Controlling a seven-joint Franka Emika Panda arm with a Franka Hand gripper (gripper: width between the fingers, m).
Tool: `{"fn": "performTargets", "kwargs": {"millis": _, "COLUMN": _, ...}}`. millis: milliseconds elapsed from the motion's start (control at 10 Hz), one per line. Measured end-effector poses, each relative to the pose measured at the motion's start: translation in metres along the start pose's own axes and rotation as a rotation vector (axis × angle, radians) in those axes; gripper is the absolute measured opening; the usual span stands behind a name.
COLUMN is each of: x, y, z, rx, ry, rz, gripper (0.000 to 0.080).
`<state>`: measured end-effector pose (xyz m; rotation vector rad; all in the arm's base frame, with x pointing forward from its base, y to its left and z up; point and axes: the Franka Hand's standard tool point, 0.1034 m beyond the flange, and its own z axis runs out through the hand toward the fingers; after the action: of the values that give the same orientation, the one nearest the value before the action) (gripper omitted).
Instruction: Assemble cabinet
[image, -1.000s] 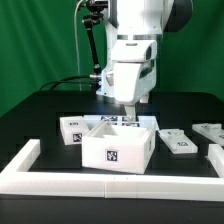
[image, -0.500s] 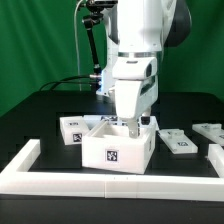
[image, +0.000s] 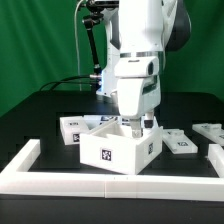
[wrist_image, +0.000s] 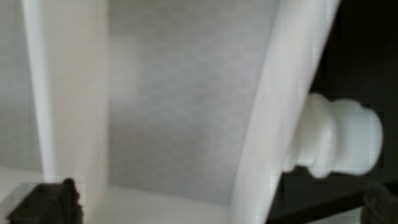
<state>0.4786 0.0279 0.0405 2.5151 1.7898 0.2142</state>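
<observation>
The cabinet (image: 115, 155), a white open-topped box with a tag on its front, sits turned at an angle in the middle of the black table. My gripper (image: 130, 128) reaches down into its top opening by the wall on the exterior view's right. In the wrist view the cabinet's inner floor and a white wall (wrist_image: 285, 110) fill the frame, with a round white knob (wrist_image: 338, 135) on the wall's outer side. One dark finger (wrist_image: 54, 200) shows far from that wall; the other is lost against the dark table. The jaws stand wide apart, with nothing clamped between them.
A long low white wall (image: 110, 185) runs along the front, with ends at both sides. Loose white tagged pieces lie at the exterior view's left (image: 72, 127) and right (image: 178, 143), (image: 208, 130), (image: 217, 155). Cables hang behind the arm.
My gripper has come down into the cabinet's opening. The cabinet has turned, its front now angled toward the exterior view's left.
</observation>
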Motion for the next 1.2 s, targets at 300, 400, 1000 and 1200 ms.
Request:
{"fn": "performTargets", "kwargs": {"millis": 300, "x": 0.011, "y": -0.002, "z": -0.016, "rx": 0.005, "ry": -0.009, "rz": 0.070, "gripper": 0.0798}}
{"fn": "performTargets", "kwargs": {"millis": 400, "x": 0.013, "y": -0.003, "z": -0.017, "rx": 0.010, "ry": -0.012, "rz": 0.098, "gripper": 0.0798}}
{"fn": "performTargets", "kwargs": {"millis": 1000, "x": 0.008, "y": -0.009, "z": 0.004, "rx": 0.046, "ry": -0.024, "rz": 0.174, "gripper": 0.0798}}
{"fn": "performTargets", "kwargs": {"millis": 1200, "x": 0.010, "y": -0.004, "z": 0.005, "rx": 0.042, "ry": -0.022, "rz": 0.180, "gripper": 0.0798}}
